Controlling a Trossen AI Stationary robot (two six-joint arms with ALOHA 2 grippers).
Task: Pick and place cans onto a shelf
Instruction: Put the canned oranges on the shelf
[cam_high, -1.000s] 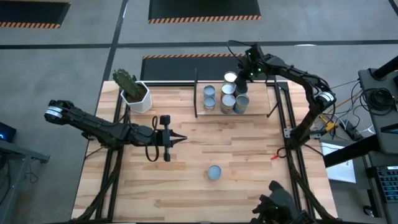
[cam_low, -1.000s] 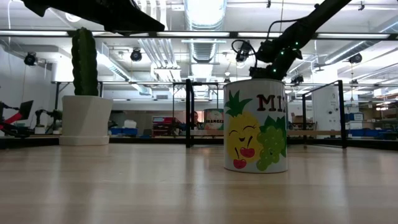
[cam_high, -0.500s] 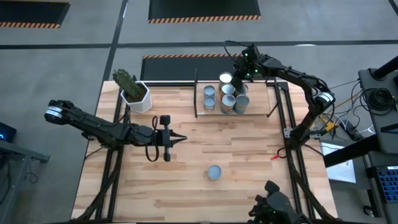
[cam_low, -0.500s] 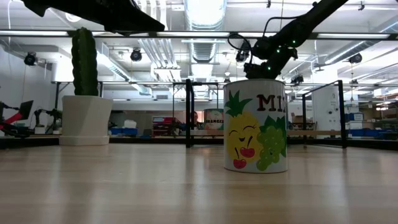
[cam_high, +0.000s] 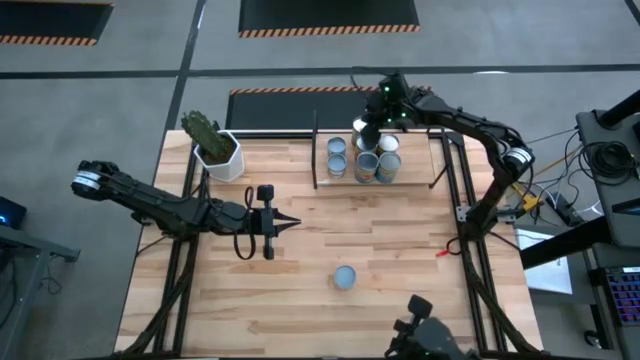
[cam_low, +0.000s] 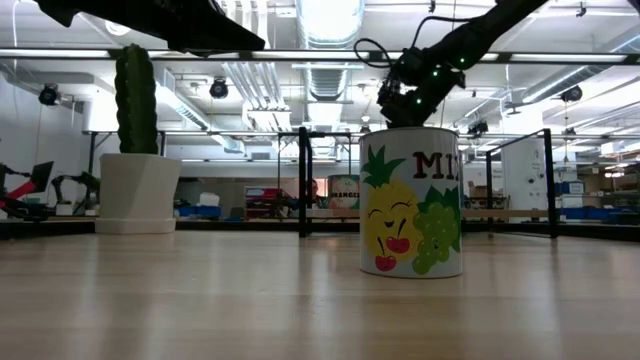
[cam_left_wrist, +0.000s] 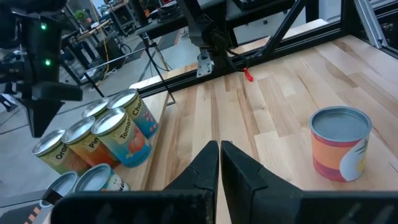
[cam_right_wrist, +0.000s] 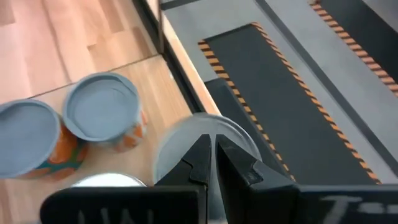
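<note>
Several cans (cam_high: 365, 155) stand upright in a cluster on the shelf (cam_high: 415, 168) at the table's far side; the left wrist view shows them too (cam_left_wrist: 118, 134). One more can (cam_high: 345, 277) stands alone on the tabletop toward the near edge, and it fills the low view (cam_low: 412, 200). My right gripper (cam_high: 368, 132) is shut over the shelf's far edge, its tips (cam_right_wrist: 211, 146) above a white-topped can (cam_high: 358, 126). My left gripper (cam_high: 290, 222) waits shut above the table's middle left, pointing toward the table's right. My right gripper's shut fingers slant down from the far right over the round top (cam_right_wrist: 180, 146) of the can at the shelf's far edge. The fingers hide the spot under their tips, so I cannot tell whether they touch it. The can stands upright on the shelf.
A cactus in a white hexagonal pot (cam_high: 218, 150) stands at the table's far left. The shelf's thin black posts (cam_high: 316, 150) rise at its corners. Bare wood lies between the shelf and the lone can. Dark equipment (cam_high: 430, 335) sits at the near edge.
My right gripper has moved toward the table's left along the shelf's far edge, staying shut and rising slightly. The white-topped can under its tips now stands a little farther left than before.
</note>
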